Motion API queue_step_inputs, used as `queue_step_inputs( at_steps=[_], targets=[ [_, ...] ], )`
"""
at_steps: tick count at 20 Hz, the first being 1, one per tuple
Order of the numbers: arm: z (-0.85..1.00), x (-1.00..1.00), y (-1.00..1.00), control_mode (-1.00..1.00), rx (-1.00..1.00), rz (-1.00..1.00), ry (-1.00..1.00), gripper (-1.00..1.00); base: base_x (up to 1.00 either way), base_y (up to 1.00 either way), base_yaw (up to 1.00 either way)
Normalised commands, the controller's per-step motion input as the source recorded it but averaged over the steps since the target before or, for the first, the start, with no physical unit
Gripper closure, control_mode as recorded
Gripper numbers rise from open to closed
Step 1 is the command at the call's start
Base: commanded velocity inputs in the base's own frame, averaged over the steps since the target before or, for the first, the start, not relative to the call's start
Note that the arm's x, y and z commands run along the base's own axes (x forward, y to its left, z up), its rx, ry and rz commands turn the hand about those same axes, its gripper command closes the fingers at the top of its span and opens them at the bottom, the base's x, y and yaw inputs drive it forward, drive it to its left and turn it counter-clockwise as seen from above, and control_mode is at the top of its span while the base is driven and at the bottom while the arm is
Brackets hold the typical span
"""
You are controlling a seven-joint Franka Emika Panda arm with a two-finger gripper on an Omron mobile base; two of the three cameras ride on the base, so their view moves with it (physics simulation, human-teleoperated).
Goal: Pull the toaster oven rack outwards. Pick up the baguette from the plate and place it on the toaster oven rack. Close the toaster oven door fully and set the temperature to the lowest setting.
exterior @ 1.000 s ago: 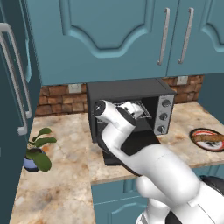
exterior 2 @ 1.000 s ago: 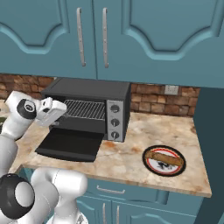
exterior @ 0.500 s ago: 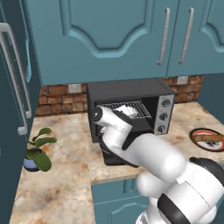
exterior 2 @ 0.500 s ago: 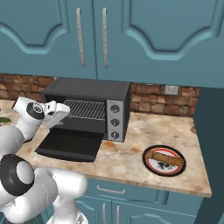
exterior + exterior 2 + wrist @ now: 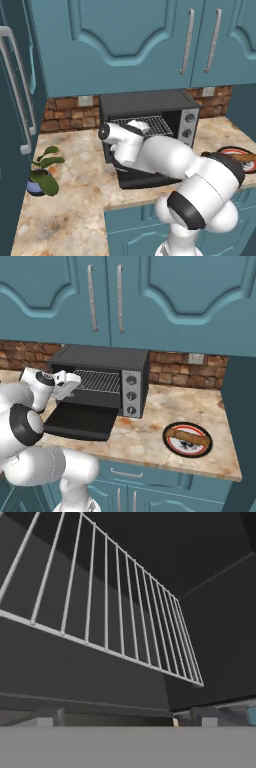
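The toaster oven [image 5: 100, 381] sits on the marble counter [image 5: 165, 431] w/ its toaster oven door [image 5: 80, 423] dropped flat open toward the robot. The gripper [image 5: 75, 377], jaws spread wide & holding nothing, hangs at the left side of the oven mouth, level w/ the toaster oven rack [image 5: 102, 381]. Hand view: the rack's [image 5: 107, 602] silver bars run across the dark cavity just ahead, front bar near the fingers, not clearly touched. The rack sits inside the oven, not drawn out over the door. Right of the oven, well apart, the baguette [image 5: 188, 437] lies across the red-rimmed plate [image 5: 172, 448]. 3 knobs [image 5: 132, 395] line the silver strip. A potted plant [image 5: 42, 172] stands at the counter's left end under teal cabinets [image 5: 125, 40].
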Motion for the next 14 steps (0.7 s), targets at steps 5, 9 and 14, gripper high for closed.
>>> queue_step_inputs(
  at_steps=[5, 9, 14],
  targets=[
    [-0.29, 0.18, 0.06, -1.0, -0.05, 0.01, -0.08, -1.0, 0.0, 0.0, 0.0],
    [-0.19, 0.16, 0.0, -1.0, 0.0, 0.04, -0.13, -1.0, 0.0, 0.0, 0.0],
    [-0.12, 0.27, 0.0, -1.0, 0.0, 0.04, -0.03, -1.0, 0.0, 0.0, 0.0]
  ],
)
